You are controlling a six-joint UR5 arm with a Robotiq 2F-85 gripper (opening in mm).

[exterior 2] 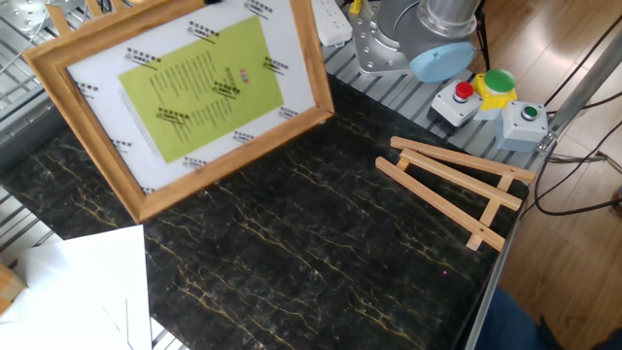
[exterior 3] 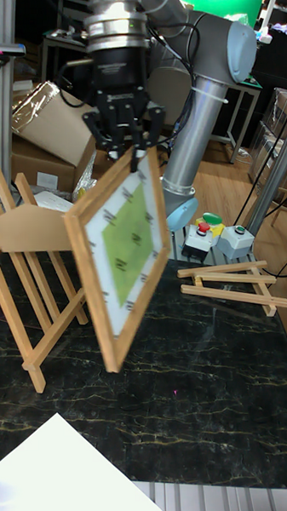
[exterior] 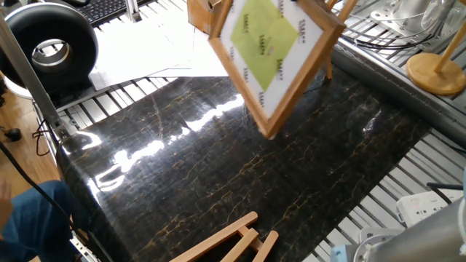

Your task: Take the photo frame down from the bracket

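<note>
The photo frame (exterior 3: 126,247), light wood with a white mat and a yellow-green picture, hangs tilted in the air above the dark marble table (exterior 3: 208,398). My gripper (exterior 3: 133,158) is shut on its top edge. The frame (exterior: 269,51) is clear of the bracket (exterior 3: 29,268), the upright wooden easel that stands bare at the table's left in the tall view. In one fixed view only a leg of the bracket (exterior: 328,69) shows behind the frame. The frame (exterior 2: 185,92) fills the upper left of the other fixed view, its lower edge off the table.
A flat-folded wooden easel (exterior 2: 457,190) lies near the arm's base (exterior 2: 418,39), beside a button box (exterior 2: 496,97). White paper sheets (exterior: 167,51) lie past the marble's edge. A black round device (exterior: 47,44) and a wooden stand (exterior: 437,73) sit off the slab.
</note>
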